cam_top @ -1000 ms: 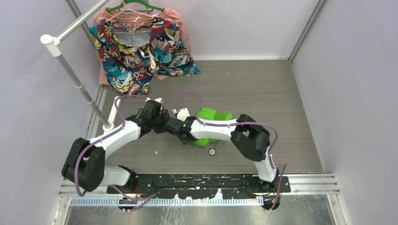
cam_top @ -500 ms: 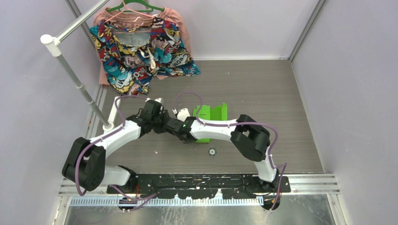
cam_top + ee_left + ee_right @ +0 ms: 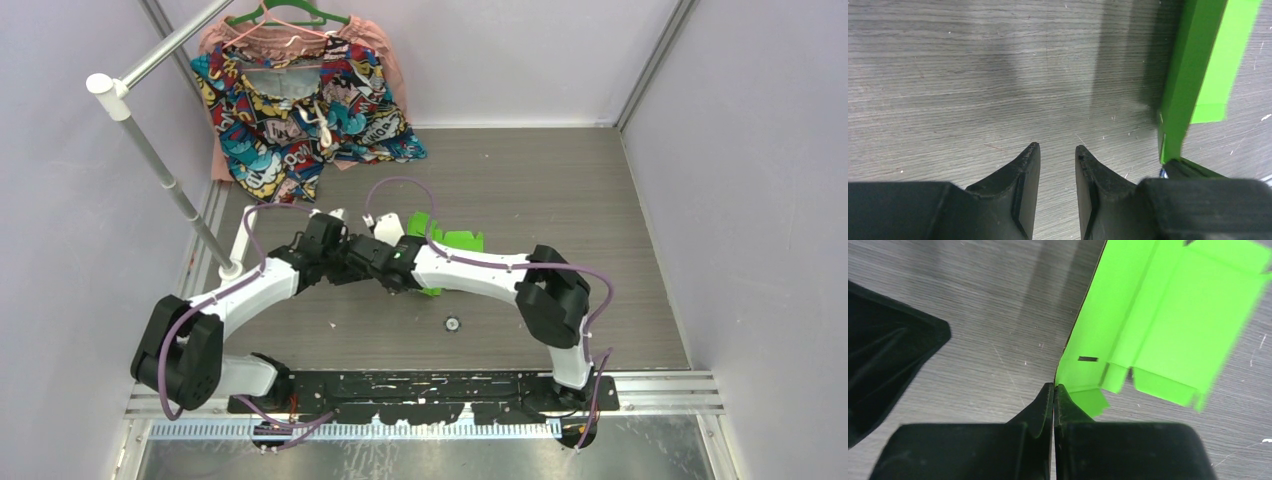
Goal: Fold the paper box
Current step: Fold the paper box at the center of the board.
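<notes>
Reaching leftward, the right arm [image 3: 470, 272] pinches the paper box [image 3: 455, 240] — jaws closed.

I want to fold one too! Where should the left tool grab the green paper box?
Probably the standing wall of the paper box, pinched across its thin edge, coming from its left. It stands on edge just right of the open left tool, so card slips between the fingers. The right tool pinches a corner.

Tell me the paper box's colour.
The paper box is lime green; clearest in the right wrist view.
</notes>
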You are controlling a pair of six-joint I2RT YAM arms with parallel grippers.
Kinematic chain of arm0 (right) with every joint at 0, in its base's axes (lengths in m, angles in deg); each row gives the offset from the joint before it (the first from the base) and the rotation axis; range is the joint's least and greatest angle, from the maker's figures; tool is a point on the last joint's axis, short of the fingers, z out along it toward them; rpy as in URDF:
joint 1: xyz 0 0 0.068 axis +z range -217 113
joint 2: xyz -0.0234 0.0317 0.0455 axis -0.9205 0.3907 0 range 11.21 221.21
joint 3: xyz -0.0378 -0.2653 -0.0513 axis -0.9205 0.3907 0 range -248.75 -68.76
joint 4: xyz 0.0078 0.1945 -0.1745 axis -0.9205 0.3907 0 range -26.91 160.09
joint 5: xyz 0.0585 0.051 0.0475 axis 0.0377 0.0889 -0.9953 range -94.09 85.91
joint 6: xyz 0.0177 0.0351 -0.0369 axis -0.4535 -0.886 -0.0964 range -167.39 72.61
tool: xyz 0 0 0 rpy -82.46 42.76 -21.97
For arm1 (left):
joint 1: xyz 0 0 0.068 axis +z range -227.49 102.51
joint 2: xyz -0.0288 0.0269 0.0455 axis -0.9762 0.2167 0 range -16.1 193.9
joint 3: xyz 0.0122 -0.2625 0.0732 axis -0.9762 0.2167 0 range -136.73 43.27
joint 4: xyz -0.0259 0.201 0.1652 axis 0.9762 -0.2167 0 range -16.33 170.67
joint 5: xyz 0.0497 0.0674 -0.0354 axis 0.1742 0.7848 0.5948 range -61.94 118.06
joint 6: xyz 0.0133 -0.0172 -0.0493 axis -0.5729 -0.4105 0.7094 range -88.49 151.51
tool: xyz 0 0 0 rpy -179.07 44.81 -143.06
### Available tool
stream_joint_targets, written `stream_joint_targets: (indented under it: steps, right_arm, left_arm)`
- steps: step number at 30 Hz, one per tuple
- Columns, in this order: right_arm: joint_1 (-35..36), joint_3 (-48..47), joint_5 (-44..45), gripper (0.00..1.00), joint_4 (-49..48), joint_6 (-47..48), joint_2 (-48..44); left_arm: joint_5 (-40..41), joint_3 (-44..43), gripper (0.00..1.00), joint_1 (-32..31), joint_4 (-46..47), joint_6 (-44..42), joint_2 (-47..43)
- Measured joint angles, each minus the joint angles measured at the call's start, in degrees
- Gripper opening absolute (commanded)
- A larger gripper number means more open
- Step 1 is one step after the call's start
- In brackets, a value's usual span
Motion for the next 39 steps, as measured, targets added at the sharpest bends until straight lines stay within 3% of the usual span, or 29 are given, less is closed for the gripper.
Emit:
stream_joint_targets:
  steps: [12, 17, 19, 24, 30, 39]
  right_arm:
    - [-1.6, -0.2, -2.3, 0.01, -1.1, 0.5, -14.3]
    - [-3.1, 0.8, -3.7, 0.01, -2.2, 0.4, -20.8]
    - [-3.6, 0.8, -3.8, 0.01, -2.9, 0.1, -22.2]
    - [-4.6, 0.9, -5.0, 0.01, -5.1, -1.3, -23.7]
    - [-4.9, 1.4, -9.2, 0.01, -6.8, -1.1, -27.5]
    - [-4.9, 1.5, -17.7, 0.01, -3.3, 3.9, -40.0]
  left_arm:
    - [-0.6, 0.1, 0.38, 0.0, -0.2, -0.1, -4.0]
    - [-2.7, 0.1, 0.57, 0.0, -0.2, 0.8, -5.4]
    - [-4.3, 0.2, 0.76, 0.0, 0.1, 2.2, -6.9]
    - [-7.6, 0.8, 0.99, 0.0, 3.3, 6.7, -15.1]
    - [-6.8, -1.2, 1.00, 0.2, 1.0, 6.7, -23.4]
    - [-7.5, -12.0, 1.00, 5.7, -6.0, 1.5, -23.7]
